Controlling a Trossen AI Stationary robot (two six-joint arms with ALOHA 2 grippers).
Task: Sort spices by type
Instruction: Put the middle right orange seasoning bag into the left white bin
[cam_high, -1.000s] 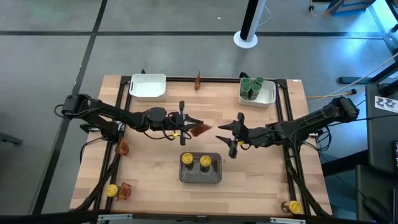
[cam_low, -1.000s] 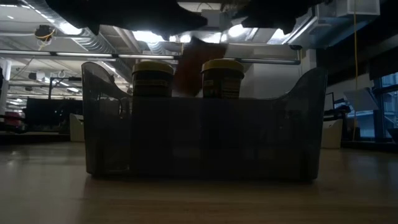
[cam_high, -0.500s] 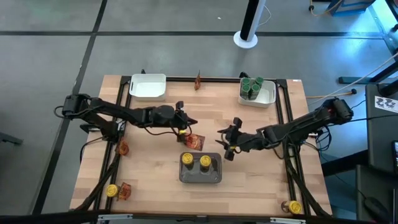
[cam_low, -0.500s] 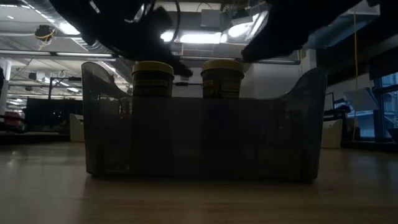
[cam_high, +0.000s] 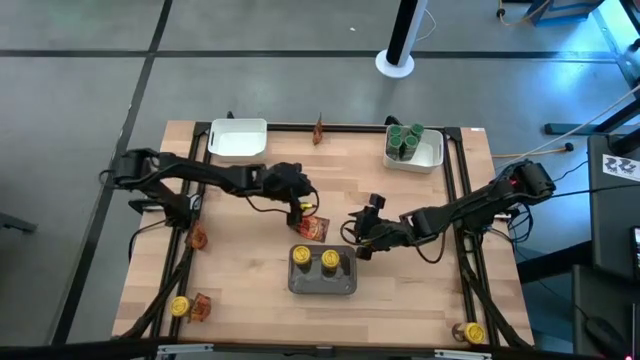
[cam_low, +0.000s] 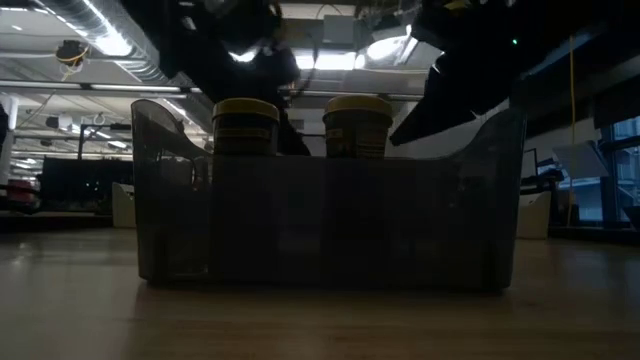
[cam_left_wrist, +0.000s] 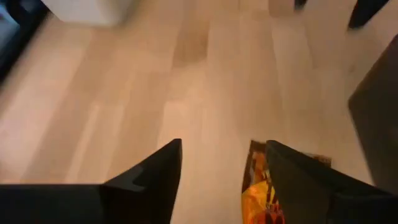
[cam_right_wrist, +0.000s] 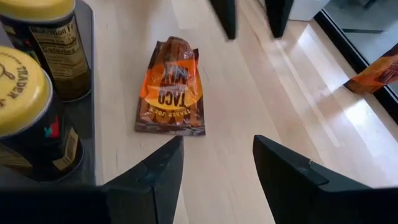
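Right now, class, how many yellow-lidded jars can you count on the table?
4. Two stand in the grey tray: a left jar and a right jar. A third jar sits at the high view's lower left, a fourth jar at its lower right. Others may be hidden.

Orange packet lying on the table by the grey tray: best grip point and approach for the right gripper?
The orange packet lies flat on the wood beside the grey tray, apart from it. Probably best to come straight down and pinch across its narrow width near the middle. Its crimped ends are thin and hug the table. The right gripper, open, already faces it; the left gripper is open right beside it.
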